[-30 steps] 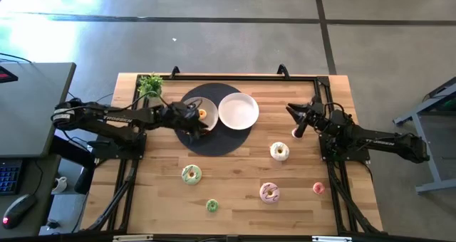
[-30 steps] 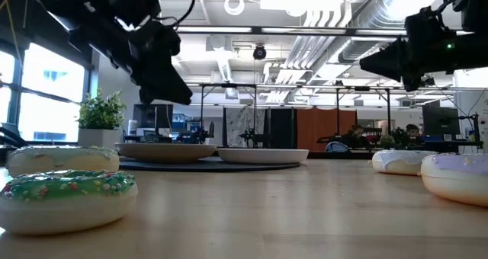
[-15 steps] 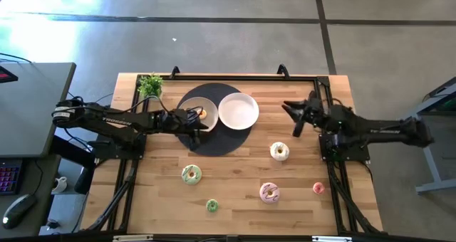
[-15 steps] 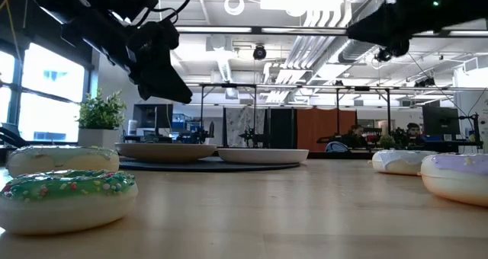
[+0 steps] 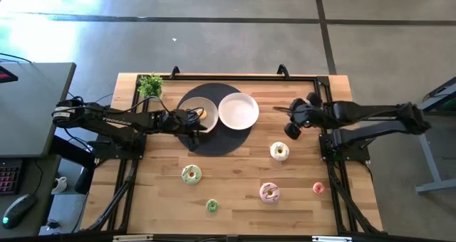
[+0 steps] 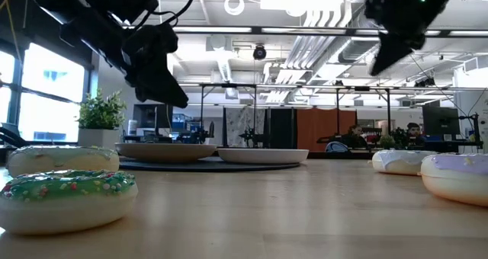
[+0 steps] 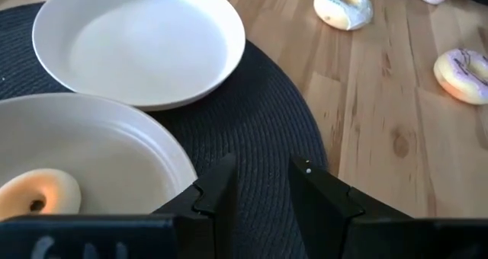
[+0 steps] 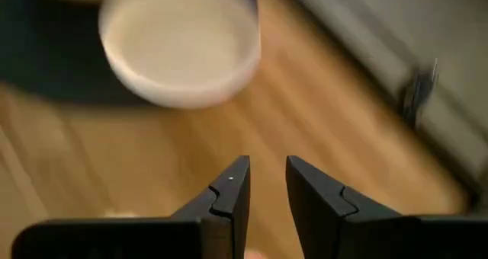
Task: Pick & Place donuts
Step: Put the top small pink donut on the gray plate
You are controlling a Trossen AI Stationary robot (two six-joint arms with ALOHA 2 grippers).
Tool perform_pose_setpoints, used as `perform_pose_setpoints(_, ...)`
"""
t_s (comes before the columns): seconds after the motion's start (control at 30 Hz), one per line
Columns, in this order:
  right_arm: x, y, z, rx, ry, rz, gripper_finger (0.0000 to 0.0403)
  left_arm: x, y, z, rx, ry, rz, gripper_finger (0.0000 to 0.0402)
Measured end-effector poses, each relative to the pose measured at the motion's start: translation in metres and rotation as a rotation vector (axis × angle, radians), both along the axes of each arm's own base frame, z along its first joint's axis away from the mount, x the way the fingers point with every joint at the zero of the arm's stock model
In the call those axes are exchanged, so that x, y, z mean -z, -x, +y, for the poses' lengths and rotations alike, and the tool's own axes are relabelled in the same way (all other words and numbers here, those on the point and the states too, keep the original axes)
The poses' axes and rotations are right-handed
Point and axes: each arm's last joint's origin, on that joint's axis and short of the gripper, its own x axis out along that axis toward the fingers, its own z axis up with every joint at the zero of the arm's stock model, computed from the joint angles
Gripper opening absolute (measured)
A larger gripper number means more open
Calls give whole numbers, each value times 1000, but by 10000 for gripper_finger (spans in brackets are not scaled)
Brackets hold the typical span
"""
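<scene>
Since a second ago, the right gripper (image 5: 293, 121) has swung inward toward the plates; the left gripper (image 5: 194, 121) stays over the dark mat (image 5: 214, 144).

From above, a small donut (image 5: 202, 114) lies on the left plate (image 5: 191, 103). Five donuts sit on bare wood: white (image 5: 279, 151), green (image 5: 191, 174), pink (image 5: 269, 192), small green (image 5: 211, 206), small pink.

Left wrist view: fingers (image 7: 221, 190) slightly parted, holding nothing, beside that plate.

Right wrist view: fingers (image 8: 232, 190) narrowly apart, seemingly empty, aimed near the right plate (image 8: 180, 49).
</scene>
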Motion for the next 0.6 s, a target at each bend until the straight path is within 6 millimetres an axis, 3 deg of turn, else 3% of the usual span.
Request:
perform_pose_setpoints(0.17, 15, 2, 2, -17, -129, 186, 83, 0, 0, 0, 2, 2, 6, 117)
perform_pose_setpoints(0.4, 25, -7, 4, -10, -232, 225, 83, 0, 0, 0, 2, 2, 6, 117)
perform_pose_setpoints(0.6, 32, -10, 3, -5, -205, 309, 83, 1, 0, 0, 3, 2, 6, 117)
